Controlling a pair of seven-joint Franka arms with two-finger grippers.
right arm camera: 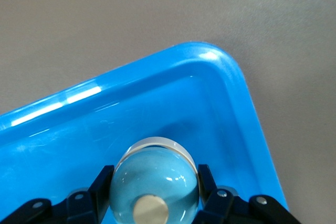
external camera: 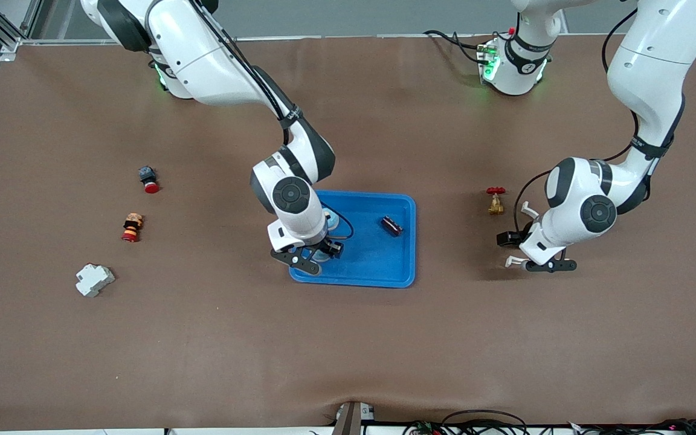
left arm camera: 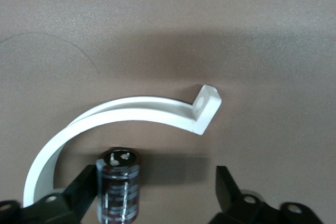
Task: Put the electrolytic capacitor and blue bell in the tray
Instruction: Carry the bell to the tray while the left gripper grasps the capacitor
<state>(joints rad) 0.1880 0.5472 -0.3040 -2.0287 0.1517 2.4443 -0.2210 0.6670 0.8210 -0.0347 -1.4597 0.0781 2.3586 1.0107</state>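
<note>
Right wrist view: right end effector (right arm camera: 152,192) clamps bell (right arm camera: 155,182) over tray (right arm camera: 247,108); smooth dome, slippery. Left end effector (left arm camera: 157,192) wide around capacitor (left arm camera: 118,190).

— Where do you look from?
— One camera sits high across the counter (external camera: 348,350), facing my bases. My right wrist camera looks steeply down, close over the tray (right arm camera: 247,108).
— Any overlap?
— That tray (external camera: 405,241) shows in both. My left wrist camera sees the capacitor and a curved white part on the counter (left arm camera: 168,24), very near.
</note>
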